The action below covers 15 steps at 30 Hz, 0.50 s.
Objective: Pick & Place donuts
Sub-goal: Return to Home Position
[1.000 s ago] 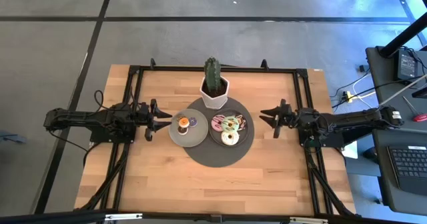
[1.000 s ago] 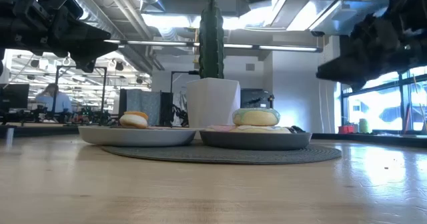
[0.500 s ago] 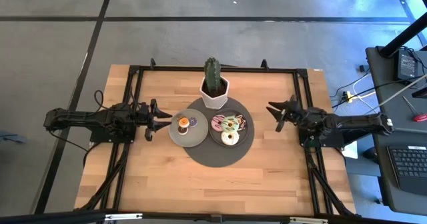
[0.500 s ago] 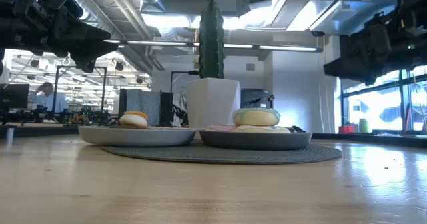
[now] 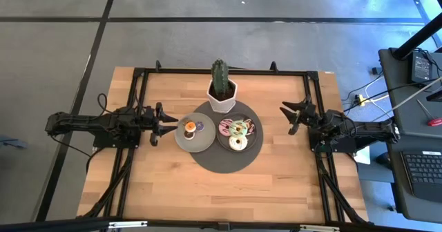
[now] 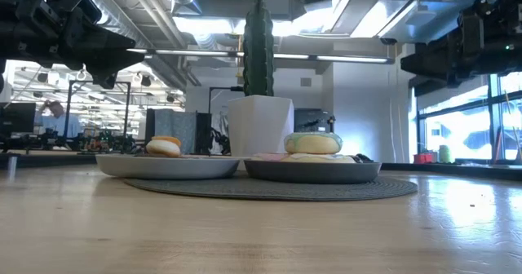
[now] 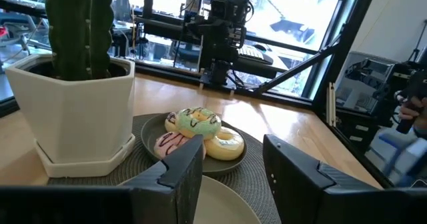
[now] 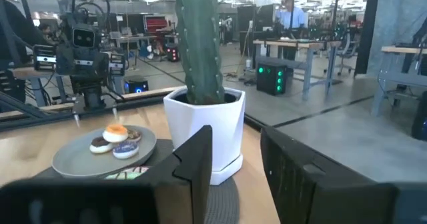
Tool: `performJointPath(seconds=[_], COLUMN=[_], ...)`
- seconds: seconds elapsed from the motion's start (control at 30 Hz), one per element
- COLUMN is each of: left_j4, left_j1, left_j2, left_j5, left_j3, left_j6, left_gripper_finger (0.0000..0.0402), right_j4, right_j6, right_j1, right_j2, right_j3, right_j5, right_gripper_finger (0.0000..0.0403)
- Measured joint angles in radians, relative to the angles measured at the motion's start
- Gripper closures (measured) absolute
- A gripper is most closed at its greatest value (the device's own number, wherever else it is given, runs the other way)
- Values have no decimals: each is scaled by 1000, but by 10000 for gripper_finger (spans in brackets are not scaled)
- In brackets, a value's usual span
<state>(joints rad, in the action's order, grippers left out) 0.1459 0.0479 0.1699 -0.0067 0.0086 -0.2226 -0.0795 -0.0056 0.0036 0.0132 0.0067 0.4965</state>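
Two grey plates sit side by side on a round dark mat (image 5: 224, 159). The left plate (image 5: 197, 144) carries tiny orange, purple and dark donuts (image 5: 193, 126), which also show as tiny donuts (image 8: 115, 141). The right plate (image 5: 253, 143) carries green, pink and cream donuts (image 5: 237, 130); the green donut (image 7: 194, 121) rests partly on the other three. My left gripper (image 5: 166, 120) hovers open beside the left plate's left rim. My right gripper (image 5: 286, 119) hovers open to the right of the mat, its fingers angled toward the far edge.
A cactus in a white pot (image 5: 222, 89) stands on the mat's far side, right behind both plates. Black frame rails (image 5: 135, 87) run along the table's edges. Bare wood (image 5: 221, 187) lies toward the near edge. A person shows far off in the room (image 8: 288, 14).
My right gripper has drawn back from the right plate toward the table's right edge and swung a little toward the far edge. The left arm, the plates and the donuts have kept still.
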Motion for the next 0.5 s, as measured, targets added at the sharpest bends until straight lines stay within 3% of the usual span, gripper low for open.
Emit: performJointPath(seconds=[0.5], left_j4=[0], left_j1=[0], left_j2=[0], left_j5=[0], left_j3=[0], left_j6=[0], left_gripper_finger=[249], right_j4=[0], right_j6=[0], right_j1=[0], right_j2=[-1], right_j3=[0], right_j5=[0], right_gripper_finger=[273])
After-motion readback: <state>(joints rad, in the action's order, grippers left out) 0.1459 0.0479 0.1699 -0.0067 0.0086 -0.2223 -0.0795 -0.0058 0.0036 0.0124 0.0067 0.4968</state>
